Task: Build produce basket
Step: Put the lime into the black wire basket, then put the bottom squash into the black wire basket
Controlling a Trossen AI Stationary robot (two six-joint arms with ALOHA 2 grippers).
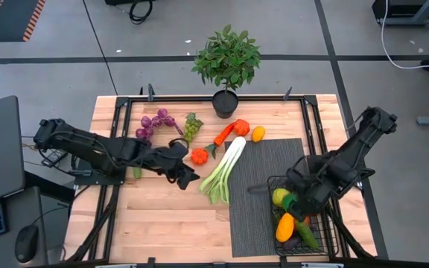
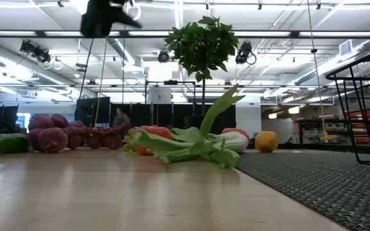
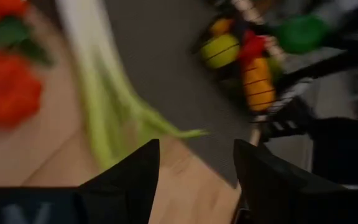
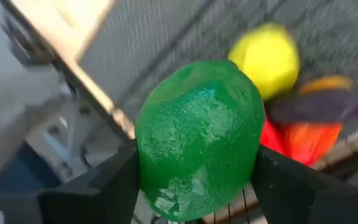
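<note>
The black wire basket stands on the ribbed mat's near right corner and holds a yellow fruit, an orange pepper, a cucumber and a purple piece. My right gripper is over the basket's far left part, shut on a green lime. My left gripper is open and empty, just left of the leek's leafy end; it also shows in the left wrist view. Purple onions, green grapes, a carrot and a yellow citrus lie on the table. My right gripper pinches the green lime by two opposite sides between its two fingers. The lime sits between the fingers, above the fruit lying in the basket. The fingers slant down from the table's right side.
A leafy plant in a black pot stands at the table's far edge. The dark ribbed mat covers part of the table's right half. A red-orange piece lies beside my left gripper, and a cucumber lies near the left arm.
</note>
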